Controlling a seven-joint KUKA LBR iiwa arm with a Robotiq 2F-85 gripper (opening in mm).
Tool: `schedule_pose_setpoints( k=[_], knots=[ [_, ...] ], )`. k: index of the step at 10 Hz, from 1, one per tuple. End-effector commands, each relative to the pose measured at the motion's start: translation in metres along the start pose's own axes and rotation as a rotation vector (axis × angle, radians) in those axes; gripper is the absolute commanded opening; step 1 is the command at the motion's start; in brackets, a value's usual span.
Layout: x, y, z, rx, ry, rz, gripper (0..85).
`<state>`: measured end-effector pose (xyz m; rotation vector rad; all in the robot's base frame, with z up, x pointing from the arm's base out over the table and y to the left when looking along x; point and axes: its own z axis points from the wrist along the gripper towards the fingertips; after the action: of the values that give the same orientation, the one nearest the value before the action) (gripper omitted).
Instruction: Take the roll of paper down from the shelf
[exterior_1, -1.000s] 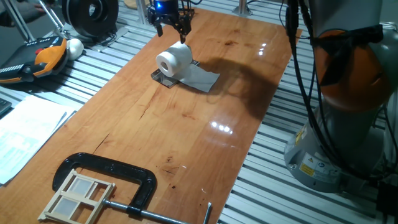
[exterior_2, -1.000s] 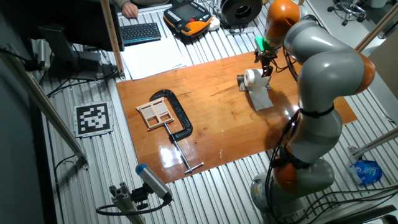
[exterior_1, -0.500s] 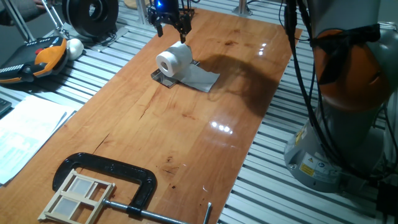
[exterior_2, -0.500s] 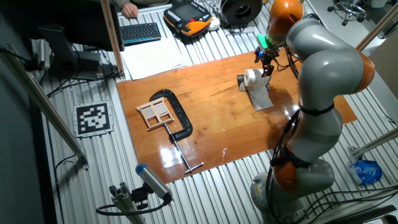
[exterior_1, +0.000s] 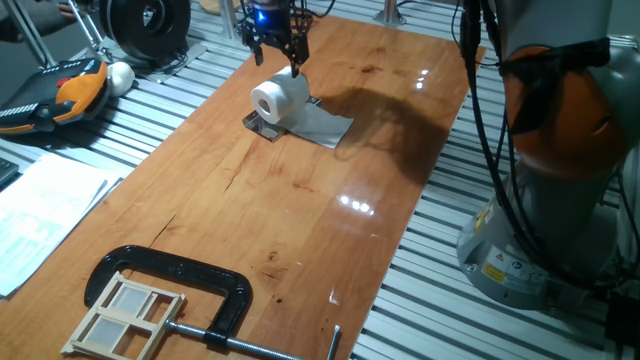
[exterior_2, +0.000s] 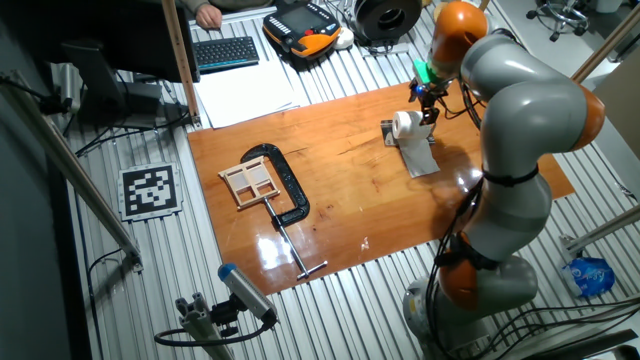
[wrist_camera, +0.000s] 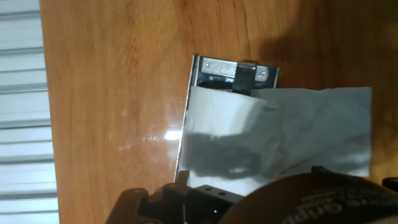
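Although the arm has its gripper (exterior_1: 274, 50) poised right above the roll of paper (exterior_1: 278, 98), nothing of the task itself looks done: the roll lies on its side on the shelf (exterior_1: 262, 124), the low dark plate with shiny metal edges near the far end of the wooden desk (exterior_1: 300, 210), and its loose sheet (exterior_1: 325, 125) trails off the plate onto the wood beside it. From the one fixed view the fingers (exterior_1: 296, 54) hang spread, one dark tip on each side above the roll, and I see no contact with the paper; from the other fixed view the gripper (exterior_2: 428, 98) sits just over the roll (exterior_2: 405, 124), too small there to judge the gap. The hand view looks straight down on the roll (wrist_camera: 224, 134), which covers most of the shelf (wrist_camera: 214, 66), with the sheet (wrist_camera: 336, 124) spilling to the right; the gripper's dark parts show only along the bottom edge, so this view does not settle how wide the fingers stand. By my reading the approach is the part in hand, while the descent, the closing on the roll, the lift off the plate and the setting down on the desk all remain. The C-clamp (exterior_1: 185, 285) at the near end lies well apart.
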<state>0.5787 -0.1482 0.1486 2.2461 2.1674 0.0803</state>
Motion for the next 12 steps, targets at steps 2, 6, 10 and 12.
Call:
schedule_pose_setpoints(
  k=[2, 6, 10, 12],
  knots=[
    [0.000, 0.003, 0.010, 0.001, 0.003, 0.003, 85.0],
    [0.000, 0.001, 0.034, -0.022, 0.005, 0.008, 85.0],
    [-0.003, 0.006, 0.053, -0.039, 0.010, 0.002, 85.0],
    [-0.004, 0.006, 0.060, -0.040, 0.013, -0.004, 85.0]
  ],
)
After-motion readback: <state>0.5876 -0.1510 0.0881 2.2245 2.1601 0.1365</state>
